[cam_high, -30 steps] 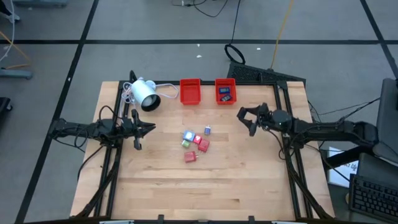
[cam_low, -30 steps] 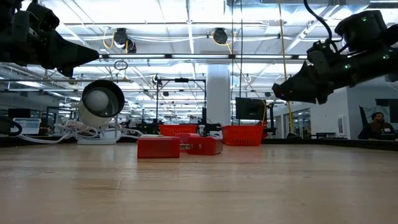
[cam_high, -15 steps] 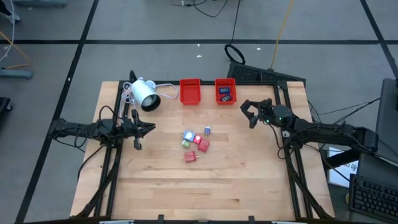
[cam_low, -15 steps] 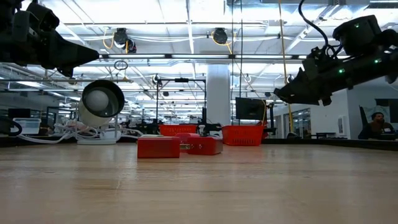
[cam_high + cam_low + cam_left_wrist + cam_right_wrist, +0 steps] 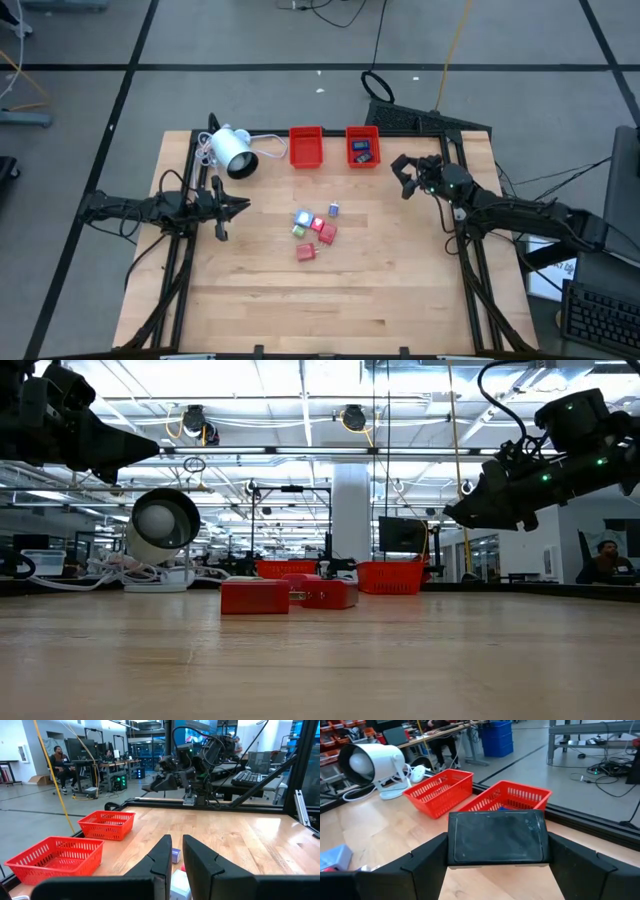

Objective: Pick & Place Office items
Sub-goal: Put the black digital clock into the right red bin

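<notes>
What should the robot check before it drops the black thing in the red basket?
1. Right gripper has the black block held firmly: ok.
2. Right gripper is over the right basket: not ok, it is beside it.
3. Room in that basket: cannot tell; something lies in it.
4. Left gripper out of the way: ok, it waits at the left side.
5. Lamp clear of the path: ok.

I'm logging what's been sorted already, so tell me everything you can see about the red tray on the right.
The right tray is a red rectangular basket of plastic mesh with open lattice walls. It sits upright on the table at its far edge, beside the left tray without touching it. Inside lie blue and dark items. The right pincer hovers near it, clear of it, gripping a flat black piece.
</notes>
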Motion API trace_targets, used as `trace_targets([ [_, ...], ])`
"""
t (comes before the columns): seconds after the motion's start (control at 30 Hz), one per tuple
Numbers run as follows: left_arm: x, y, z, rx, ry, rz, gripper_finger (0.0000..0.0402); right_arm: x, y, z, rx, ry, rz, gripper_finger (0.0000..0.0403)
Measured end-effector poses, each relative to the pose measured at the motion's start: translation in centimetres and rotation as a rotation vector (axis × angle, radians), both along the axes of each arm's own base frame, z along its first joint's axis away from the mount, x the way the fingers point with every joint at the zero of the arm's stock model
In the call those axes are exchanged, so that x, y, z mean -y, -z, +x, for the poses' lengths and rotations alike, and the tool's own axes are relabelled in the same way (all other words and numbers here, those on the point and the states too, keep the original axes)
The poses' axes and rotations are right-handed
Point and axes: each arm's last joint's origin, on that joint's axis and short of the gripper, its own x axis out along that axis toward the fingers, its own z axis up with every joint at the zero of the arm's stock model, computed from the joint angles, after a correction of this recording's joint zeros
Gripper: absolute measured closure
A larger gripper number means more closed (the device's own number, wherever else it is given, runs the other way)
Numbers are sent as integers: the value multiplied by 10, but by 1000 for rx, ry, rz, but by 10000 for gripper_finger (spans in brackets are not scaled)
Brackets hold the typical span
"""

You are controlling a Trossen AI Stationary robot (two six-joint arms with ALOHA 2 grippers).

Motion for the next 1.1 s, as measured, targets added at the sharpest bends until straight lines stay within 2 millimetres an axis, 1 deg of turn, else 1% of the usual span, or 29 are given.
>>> trace_targets([
  [0.43, 0, 0, 0, 0, 0, 0, 355, 2, 0, -1, 4, 12, 6, 108],
  [0.67, 0, 0, 0, 0, 0, 0, 355, -8, 2, 6, -12, -69, 8, 108],
  [0.8, 0, 0, 0, 0, 0, 0, 355, -9, 2, 9, -5, -76, 10, 108],
  [0.93, 0, 0, 0, 0, 0, 0, 355, -5, -6, 17, -17, -77, 11, 108],
  [1.1, 0, 0, 0, 0, 0, 0, 355, 4, -21, 34, -60, -88, -17, 108],
])
